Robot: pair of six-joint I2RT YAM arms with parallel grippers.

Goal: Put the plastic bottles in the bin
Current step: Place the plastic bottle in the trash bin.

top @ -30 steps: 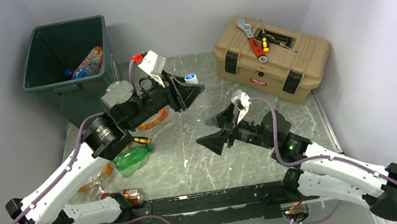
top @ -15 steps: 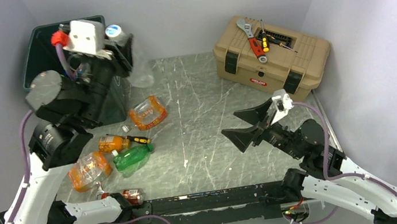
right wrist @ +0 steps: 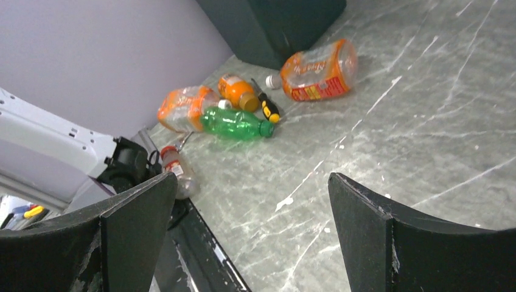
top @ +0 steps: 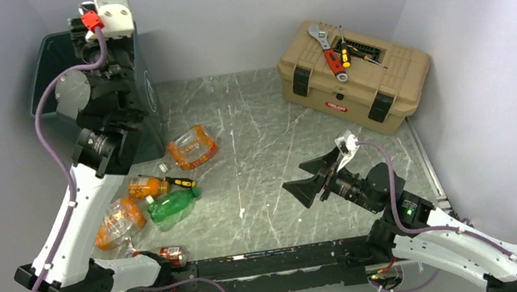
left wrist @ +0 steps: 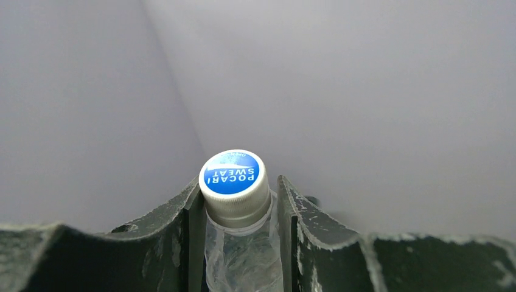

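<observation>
I judge this is the drop step. My left gripper (left wrist: 238, 186) pinches a clear bottle (left wrist: 242, 258) just under its blue cap (left wrist: 233, 174), and the left arm reaches steeply up, wrist above the bin (top: 42, 72). Next I must spread the jaws, but only when the bottle is surely inside the rim; the wrist view shows only wall. The right gripper (top: 292, 175) hovers low over the table (top: 259, 116), jaws wide apart, empty. The other bottles (top: 173, 206) lie near the bin's foot.

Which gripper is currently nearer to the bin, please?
Left. The left gripper is up at the bin, clamped on a clear bottle; the right gripper is open over the table, far across from it.
</observation>
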